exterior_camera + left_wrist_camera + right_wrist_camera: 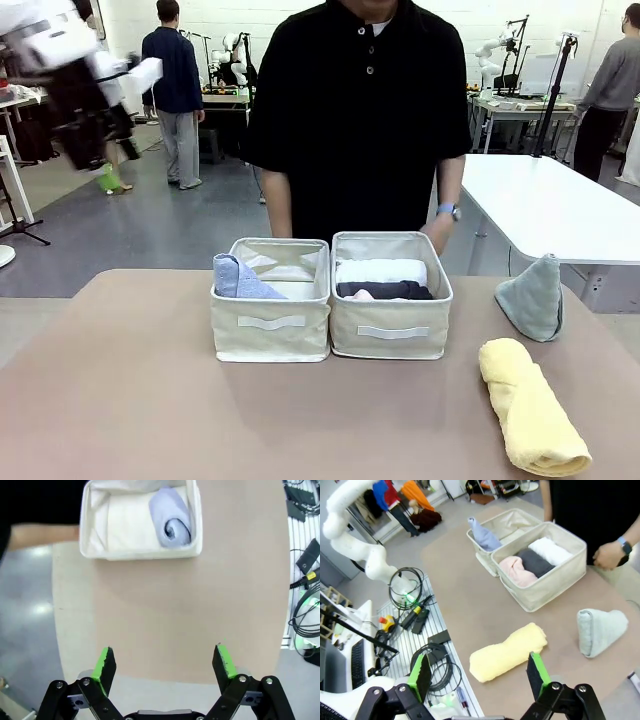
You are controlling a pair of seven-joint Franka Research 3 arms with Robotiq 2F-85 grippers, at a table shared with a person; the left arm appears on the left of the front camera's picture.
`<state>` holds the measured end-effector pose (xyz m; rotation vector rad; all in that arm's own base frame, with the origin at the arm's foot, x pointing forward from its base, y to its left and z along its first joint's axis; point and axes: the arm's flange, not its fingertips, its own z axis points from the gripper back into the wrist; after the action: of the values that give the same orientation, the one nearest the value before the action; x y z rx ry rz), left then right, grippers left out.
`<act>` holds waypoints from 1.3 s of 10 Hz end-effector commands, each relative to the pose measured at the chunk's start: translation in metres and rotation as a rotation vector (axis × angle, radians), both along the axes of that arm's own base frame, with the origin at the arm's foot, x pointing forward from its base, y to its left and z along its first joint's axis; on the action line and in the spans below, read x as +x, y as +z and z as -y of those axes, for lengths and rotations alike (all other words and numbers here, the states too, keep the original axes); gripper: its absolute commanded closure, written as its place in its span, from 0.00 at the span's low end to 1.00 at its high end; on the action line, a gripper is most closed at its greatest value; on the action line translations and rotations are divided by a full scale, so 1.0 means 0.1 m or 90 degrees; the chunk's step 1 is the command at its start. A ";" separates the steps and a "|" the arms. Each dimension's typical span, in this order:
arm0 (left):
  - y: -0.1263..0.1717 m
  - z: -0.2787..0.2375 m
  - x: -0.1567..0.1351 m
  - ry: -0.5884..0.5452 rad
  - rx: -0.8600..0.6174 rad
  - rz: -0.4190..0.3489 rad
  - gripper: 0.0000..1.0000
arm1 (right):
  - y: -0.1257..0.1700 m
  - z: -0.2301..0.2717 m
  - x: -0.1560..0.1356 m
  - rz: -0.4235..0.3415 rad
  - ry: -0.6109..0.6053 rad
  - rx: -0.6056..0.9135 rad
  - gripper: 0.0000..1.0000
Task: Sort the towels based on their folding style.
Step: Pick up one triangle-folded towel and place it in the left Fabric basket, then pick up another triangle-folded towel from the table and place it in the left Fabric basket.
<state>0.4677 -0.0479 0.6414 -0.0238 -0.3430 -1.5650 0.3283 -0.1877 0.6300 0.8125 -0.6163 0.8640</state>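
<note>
tan tabletop (120, 400) is carrying two cream bins side by side: the left bin (270, 325) is holding the light blue cone towel (238, 278), while the right bin (392, 335) is holding the white roll (380, 271), the dark grey roll (385, 290) and the pink roll (516, 570). the yellow rolled towel (530, 408) and the grey-teal cone towel (533, 298) are lying out on the table beside the right bin. both tools are gaping wide and empty, the left gripper (164, 655) hanging over bare table, the right gripper (479, 662) held back from the yellow rolled towel. pinching it near one end is risking the roll sagging loose, and the person's hand (437, 232) is sitting by the right bin's far corner, close to any drop. the right wrist view is showing the pink roll plainly, while the front view is barely revealing it
</note>
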 end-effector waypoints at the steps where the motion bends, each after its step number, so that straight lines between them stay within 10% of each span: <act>1: -0.33 -0.15 -0.16 0.027 -0.032 -0.012 0.00 | 0.01 -0.01 0.00 0.011 0.007 0.011 0.00; 13: -0.40 -0.36 -0.19 0.042 -0.025 -0.046 0.00 | 0.01 -0.01 0.00 0.011 0.007 0.011 0.00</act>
<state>0.4483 -0.0116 0.6019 -0.0982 -0.3145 -1.4887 0.3284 -0.1874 0.6302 0.8124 -0.6160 0.8647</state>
